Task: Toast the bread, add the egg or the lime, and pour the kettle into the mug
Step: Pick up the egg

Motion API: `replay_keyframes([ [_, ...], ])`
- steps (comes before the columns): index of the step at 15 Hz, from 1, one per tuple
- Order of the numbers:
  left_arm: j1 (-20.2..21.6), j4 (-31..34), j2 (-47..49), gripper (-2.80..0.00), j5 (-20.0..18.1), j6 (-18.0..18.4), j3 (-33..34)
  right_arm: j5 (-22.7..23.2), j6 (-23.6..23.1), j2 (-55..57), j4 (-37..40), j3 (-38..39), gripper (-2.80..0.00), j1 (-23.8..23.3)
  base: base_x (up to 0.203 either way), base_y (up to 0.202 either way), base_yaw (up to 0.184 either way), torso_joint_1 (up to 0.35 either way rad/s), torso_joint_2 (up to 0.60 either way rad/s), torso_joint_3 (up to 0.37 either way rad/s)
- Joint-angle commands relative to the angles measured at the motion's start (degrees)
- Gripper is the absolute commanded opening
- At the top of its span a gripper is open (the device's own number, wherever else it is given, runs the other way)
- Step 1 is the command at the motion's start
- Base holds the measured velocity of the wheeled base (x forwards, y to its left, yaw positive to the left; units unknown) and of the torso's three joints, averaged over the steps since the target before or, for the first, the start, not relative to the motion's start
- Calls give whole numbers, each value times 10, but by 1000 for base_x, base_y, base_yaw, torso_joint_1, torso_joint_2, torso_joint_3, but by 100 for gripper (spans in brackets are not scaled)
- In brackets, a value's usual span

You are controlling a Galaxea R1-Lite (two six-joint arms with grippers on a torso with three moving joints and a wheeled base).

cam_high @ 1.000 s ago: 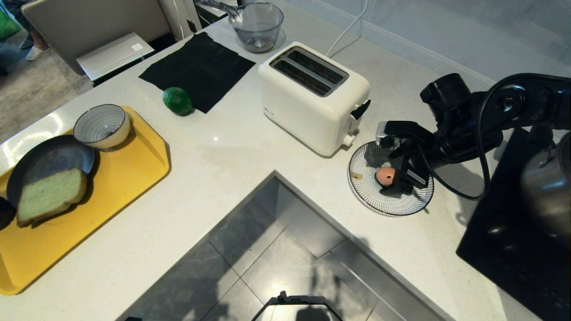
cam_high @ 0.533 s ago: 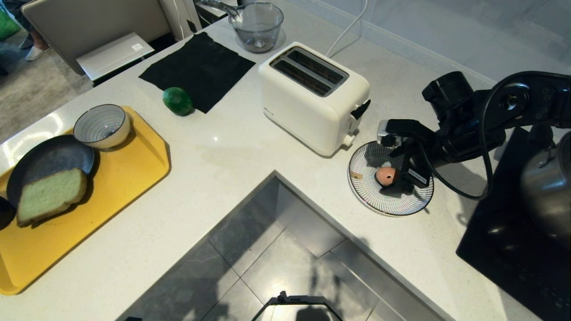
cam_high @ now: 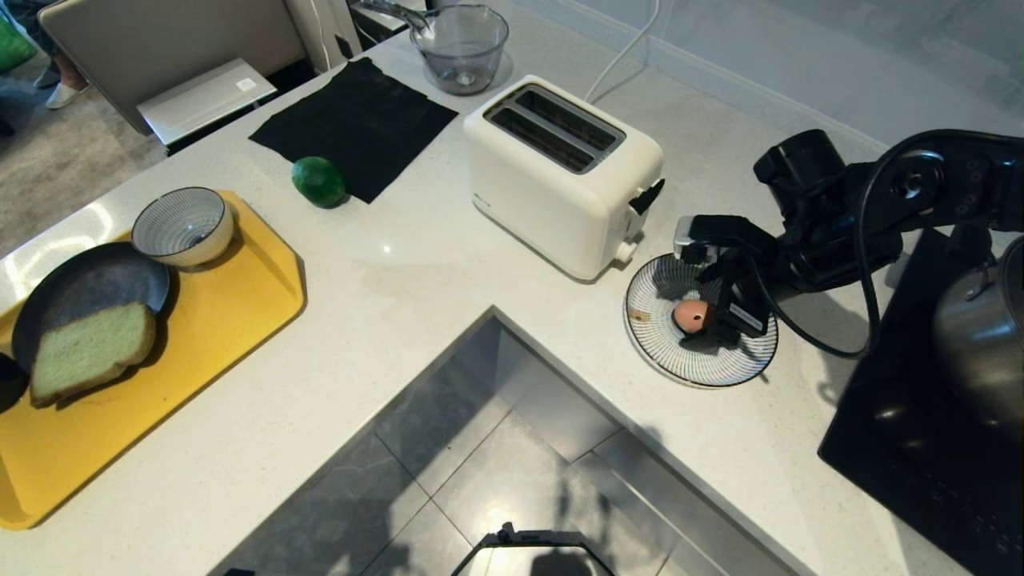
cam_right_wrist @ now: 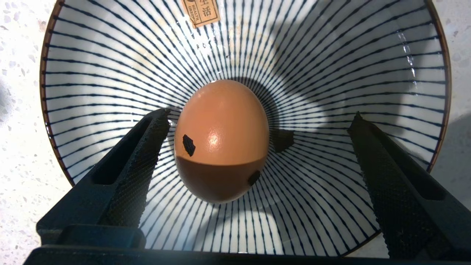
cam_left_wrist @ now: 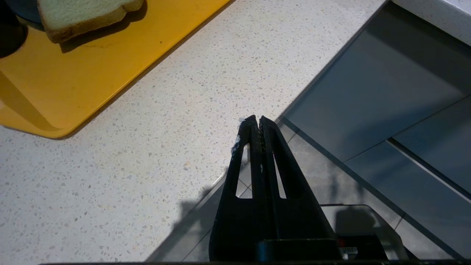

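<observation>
Right gripper (cam_right_wrist: 257, 121) low over the striped blue-and-white ceramic plate (cam_right_wrist: 110, 55), fingers (cam_right_wrist: 147, 154) spread wide. The small pinkish-brown egg (cam_right_wrist: 222, 140) sits between them, touching neither, closer to one finger than the other.

Likely risks: the nearer finger would meet the shell first on closing and roll the egg across the glossy dished plate; it could slip out of the grip. Too hard a squeeze could crack it.

Egg: smooth, glossy, a highlight on top, small dark flecks on the shell, lower half in shadow.

Left gripper (cam_left_wrist: 256, 123) parked at the edge of the speckled white surface (cam_left_wrist: 147, 129), fingers pressed together, empty.
</observation>
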Motion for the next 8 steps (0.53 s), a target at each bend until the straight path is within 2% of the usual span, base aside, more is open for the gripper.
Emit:
replay_keyframes([
  [1, 0, 0, 0, -280, 0, 0, 9, 1, -3, 5, 1, -3, 0, 2, 0, 0, 0, 0, 0, 0],
  [8, 0, 0, 0, -280, 0, 0, 9, -2, -2, 9, 1, -6, 0, 6, 0, 0, 0, 0, 0, 0],
])
